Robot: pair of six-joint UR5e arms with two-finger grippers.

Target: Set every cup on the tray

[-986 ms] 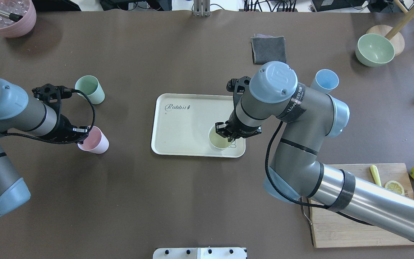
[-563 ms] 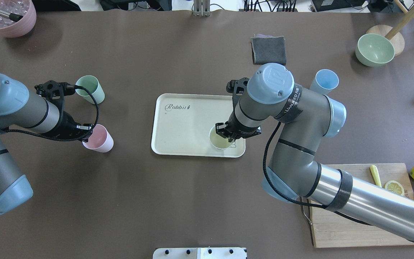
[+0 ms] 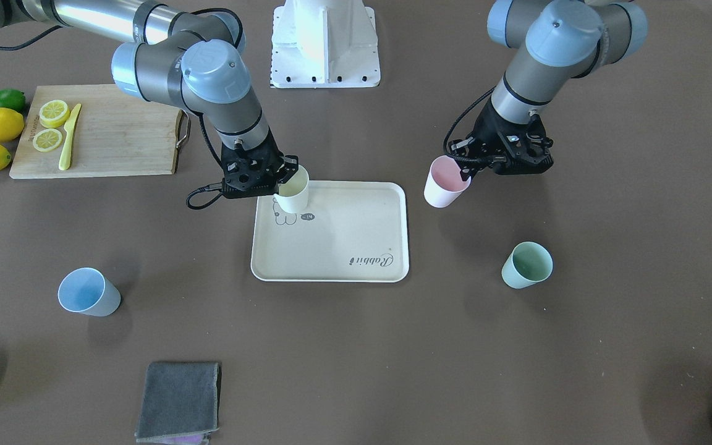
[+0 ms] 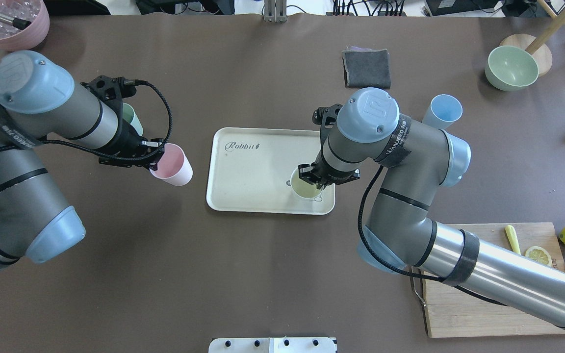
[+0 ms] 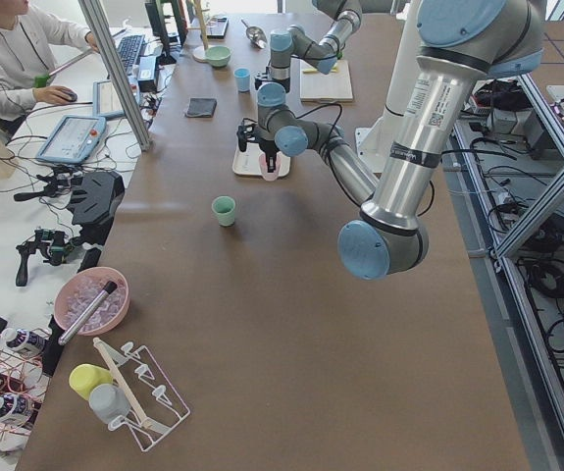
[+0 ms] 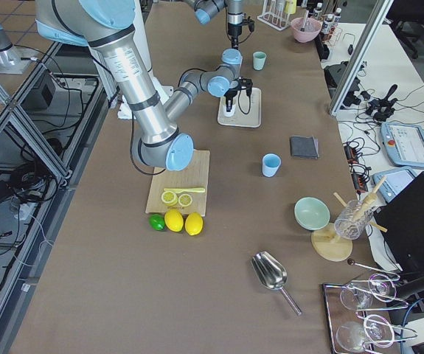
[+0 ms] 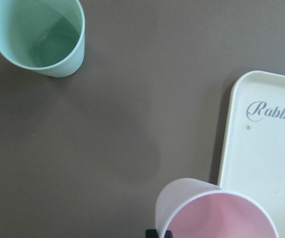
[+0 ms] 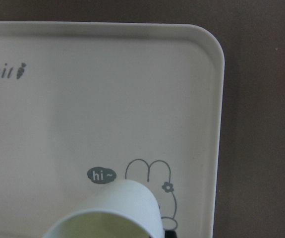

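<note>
Right gripper [image 4: 318, 180] is pinching the rim of the yellow cup [image 4: 303, 189], one finger inside the mouth and one outside, over the corner of the tray [image 4: 248, 169] that carries the little animal drawing. From across the table I see that cup tilted, and I cannot tell whether its base touches the tray. Left gripper [image 4: 153, 163] is clamped the same way on the rim of the pink cup [image 4: 173, 166], which hangs near the tray's short end on the robot's left, over bare table and not yet over the rim. Further out from that same end of the tray stands the mint green cup [image 3: 526, 264], upright on the table and partly hidden by the left arm in my overhead view. Off the tray's opposite end, well apart from it, the light blue cup [image 4: 443, 111] sits on the table behind the right arm's elbow. A grey cloth [image 4: 367, 67] lies beyond the tray's far long edge, and a wooden cutting board [image 3: 121, 133] lies past the tray's right-arm end, on the robot's side.
</note>
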